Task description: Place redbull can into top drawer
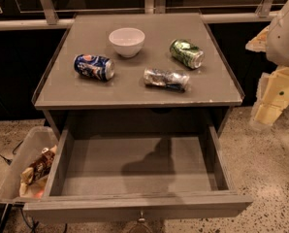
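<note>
Currently the redbull can (166,79) lies on its side on the cabinet top (86,90), right of centre and near the front edge, so probably reachable from the right. The top drawer (101,165) stands pulled out toward the near side, ready to receive it. The gripper (272,101) hangs right of the cabinet, well apart from the can; it is spread open.

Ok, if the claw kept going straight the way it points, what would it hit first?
Probably the speckled floor, right of the open drawer: the claw hangs to the right of the table, pointing down. Depth is unclear.
</note>
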`<state>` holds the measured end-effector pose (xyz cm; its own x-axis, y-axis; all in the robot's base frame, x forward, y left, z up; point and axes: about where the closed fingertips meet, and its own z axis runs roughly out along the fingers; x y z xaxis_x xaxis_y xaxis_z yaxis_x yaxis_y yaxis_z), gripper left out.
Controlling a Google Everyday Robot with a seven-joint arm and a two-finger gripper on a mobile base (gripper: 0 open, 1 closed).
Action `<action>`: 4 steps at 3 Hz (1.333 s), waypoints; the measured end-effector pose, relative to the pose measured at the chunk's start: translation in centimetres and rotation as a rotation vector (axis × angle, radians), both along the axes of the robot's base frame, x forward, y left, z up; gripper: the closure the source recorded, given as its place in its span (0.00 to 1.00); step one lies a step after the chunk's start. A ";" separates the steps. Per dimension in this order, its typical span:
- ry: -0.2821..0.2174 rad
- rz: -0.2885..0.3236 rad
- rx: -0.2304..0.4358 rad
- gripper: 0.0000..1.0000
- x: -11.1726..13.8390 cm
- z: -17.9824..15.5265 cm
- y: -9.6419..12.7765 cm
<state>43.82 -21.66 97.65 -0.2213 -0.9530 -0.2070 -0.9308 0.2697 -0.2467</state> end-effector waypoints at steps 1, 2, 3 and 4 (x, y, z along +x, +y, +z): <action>-0.005 -0.001 0.002 0.00 0.1 0.1 0.2; -0.026 0.021 0.067 0.00 1.1 -0.9 2.1; -0.068 0.075 0.215 0.00 2.7 -2.7 4.1; -0.139 0.124 0.315 0.00 3.3 -2.7 6.7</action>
